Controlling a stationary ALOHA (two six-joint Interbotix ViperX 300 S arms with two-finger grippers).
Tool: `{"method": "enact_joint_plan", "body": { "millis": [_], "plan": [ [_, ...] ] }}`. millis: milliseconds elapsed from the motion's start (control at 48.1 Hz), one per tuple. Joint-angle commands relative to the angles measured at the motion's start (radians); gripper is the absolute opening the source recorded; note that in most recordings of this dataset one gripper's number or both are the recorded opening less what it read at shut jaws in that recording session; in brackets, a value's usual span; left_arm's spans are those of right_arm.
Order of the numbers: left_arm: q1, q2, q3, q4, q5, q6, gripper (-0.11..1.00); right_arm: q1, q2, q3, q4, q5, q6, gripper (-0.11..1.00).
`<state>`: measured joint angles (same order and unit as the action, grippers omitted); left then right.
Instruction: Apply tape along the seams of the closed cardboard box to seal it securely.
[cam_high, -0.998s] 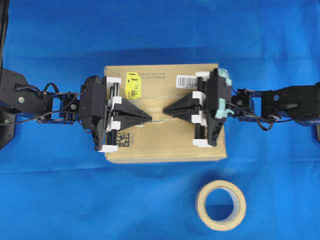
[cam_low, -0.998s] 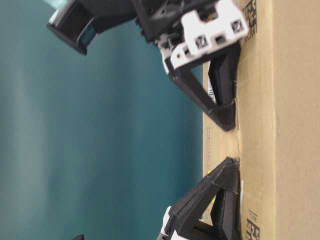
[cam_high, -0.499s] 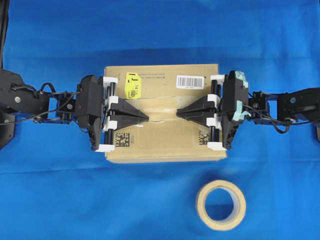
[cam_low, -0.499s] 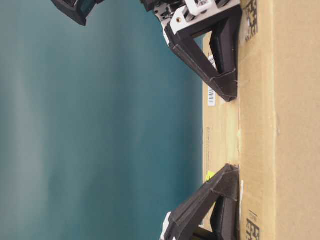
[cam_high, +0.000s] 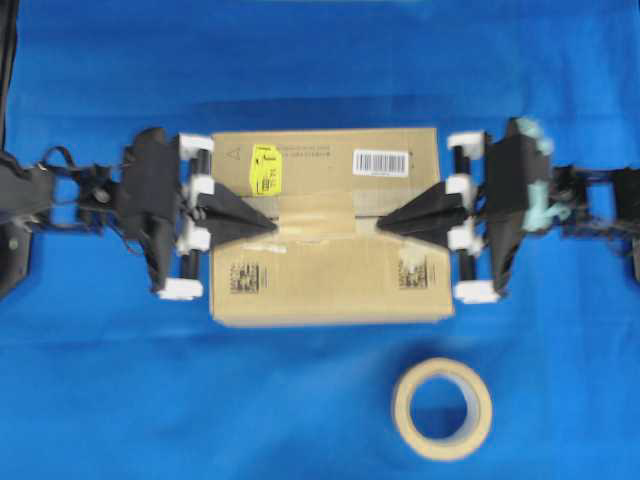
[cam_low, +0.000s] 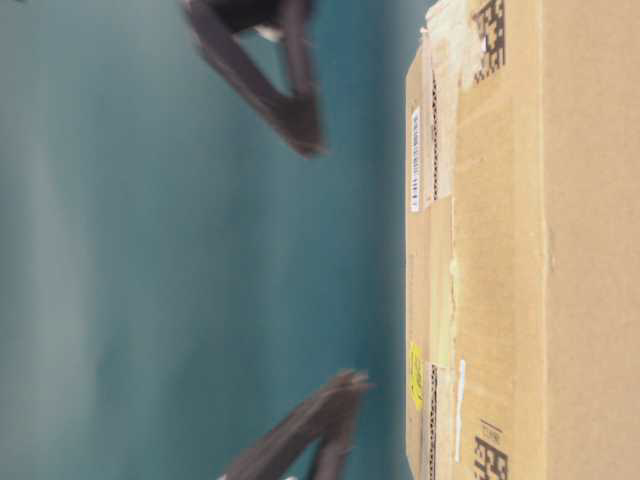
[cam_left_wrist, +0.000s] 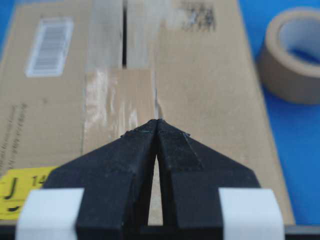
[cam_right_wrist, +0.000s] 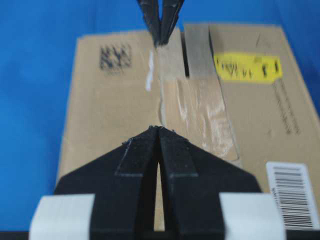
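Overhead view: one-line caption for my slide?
Both closed end effectors, left and right, flank the tape on the cardboard box.

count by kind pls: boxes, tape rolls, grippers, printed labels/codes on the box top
Box: 1
Tape roll: 1
Grippers: 2, left, right
Labels/codes: 4, yellow sticker, barcode label, black codes and
Total: 8

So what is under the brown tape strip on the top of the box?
The tape lies across the middle of the seam on the cardboard box. The dark slit shows beyond the strip's end; the part under it is covered and cannot be seen.
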<state>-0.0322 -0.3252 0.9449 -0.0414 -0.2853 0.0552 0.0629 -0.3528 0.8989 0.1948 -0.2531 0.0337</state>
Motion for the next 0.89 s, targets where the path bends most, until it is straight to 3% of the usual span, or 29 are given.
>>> {"method": "enact_joint_plan", "body": {
  "millis": [0,229,457,873],
  "plan": [
    [0.003,-0.064,0.017,0.000,0.014,-0.002,0.00,0.000,-0.095,0.015,-0.011,0.031,0.000,0.00],
    [0.006,-0.242,0.140,0.002,0.031,-0.009,0.00,-0.003,-0.319,0.117,-0.012,0.158,0.000,0.00],
    [0.005,-0.456,0.233,0.000,0.156,-0.014,0.00,-0.006,-0.479,0.190,-0.017,0.298,-0.002,0.00],
    [0.005,-0.689,0.390,0.002,0.238,-0.015,0.00,-0.028,-0.540,0.360,-0.021,0.295,0.005,0.00]
  ]
}}
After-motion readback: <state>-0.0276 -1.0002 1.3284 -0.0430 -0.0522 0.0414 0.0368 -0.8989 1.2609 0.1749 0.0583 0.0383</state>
